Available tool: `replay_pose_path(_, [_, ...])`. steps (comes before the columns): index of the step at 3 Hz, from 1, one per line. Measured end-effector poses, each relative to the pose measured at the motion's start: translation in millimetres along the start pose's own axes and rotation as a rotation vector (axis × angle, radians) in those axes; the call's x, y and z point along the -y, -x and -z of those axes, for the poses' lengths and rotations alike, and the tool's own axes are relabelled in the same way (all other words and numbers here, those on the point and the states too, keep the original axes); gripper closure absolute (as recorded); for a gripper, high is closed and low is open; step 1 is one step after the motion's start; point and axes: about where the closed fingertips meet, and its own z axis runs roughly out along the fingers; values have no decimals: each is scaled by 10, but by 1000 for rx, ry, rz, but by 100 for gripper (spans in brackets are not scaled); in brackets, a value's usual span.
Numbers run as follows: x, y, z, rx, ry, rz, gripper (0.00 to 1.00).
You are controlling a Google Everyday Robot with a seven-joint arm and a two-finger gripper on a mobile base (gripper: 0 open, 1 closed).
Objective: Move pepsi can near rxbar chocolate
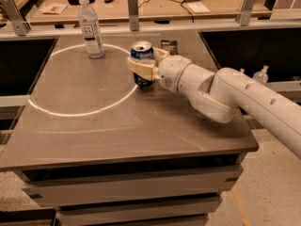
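Grey tabletop point(94, 121) before cluttered workbench point(155, 6), gripper point(142, 64) mid-table, fingers point(139, 69) clamped around pepsi can point(141, 50), rxbar chocolate point(169, 45) just behind.

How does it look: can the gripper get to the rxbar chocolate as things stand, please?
Probably yes: the gripper, shut on the pepsi can, is close beside the rxbar chocolate with nothing standing between them; the water bottle stands well aside.

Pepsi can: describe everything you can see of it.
The pepsi can is dark blue metal with a silver top, standing upright. The gripper is shut on its middle, tan fingers wrapping its sides. Whether its base touches the table is unclear. It stands left of the rxbar chocolate, apart from it.
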Motion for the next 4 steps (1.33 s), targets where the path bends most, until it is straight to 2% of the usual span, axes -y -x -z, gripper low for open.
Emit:
replay_pose_path(1, [-10,-33,20,1,-5,-10,100])
replay_pose_path(2, [163,-114,77,-19,-29,8,100])
replay_pose_path(4, [660,-177,306,-66,-145,67,100])
